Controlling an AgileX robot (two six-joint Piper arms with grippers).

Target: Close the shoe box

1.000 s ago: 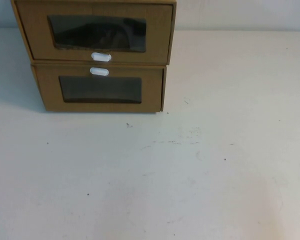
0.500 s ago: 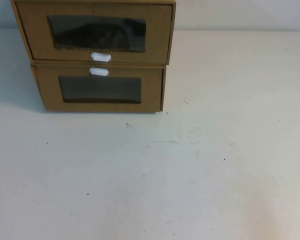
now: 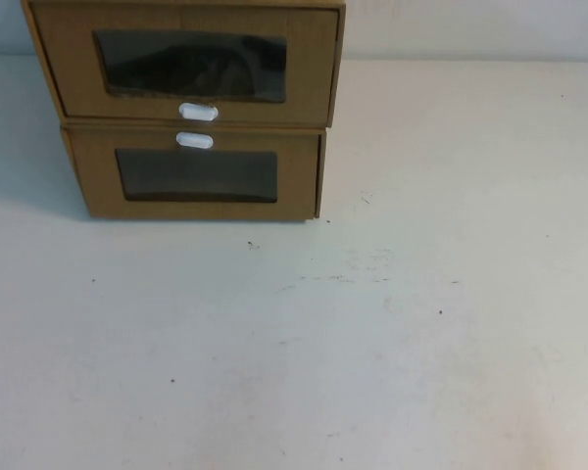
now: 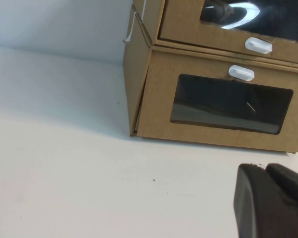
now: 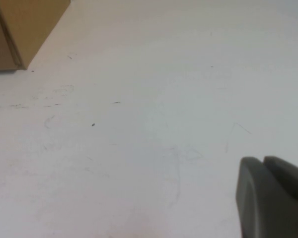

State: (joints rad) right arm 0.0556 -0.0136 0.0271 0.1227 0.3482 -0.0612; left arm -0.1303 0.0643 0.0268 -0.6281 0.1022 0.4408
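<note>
Cardboard shoe box [image 3: 191, 64] sits atop its twin box [image 3: 198, 176] at the white table's [image 3: 372, 343] far left.
Its front looks nearly flush; push squarely above the white tab [image 3: 198, 112]. Left gripper [image 4: 273, 203] and right gripper [image 5: 270, 196] hang low, well apart from it, finger state unclear.

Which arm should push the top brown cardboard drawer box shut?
Left, probably. The top brown cardboard drawer box sits on the robot's left; the left gripper faces its front, while the right gripper sees only a box corner.
</note>
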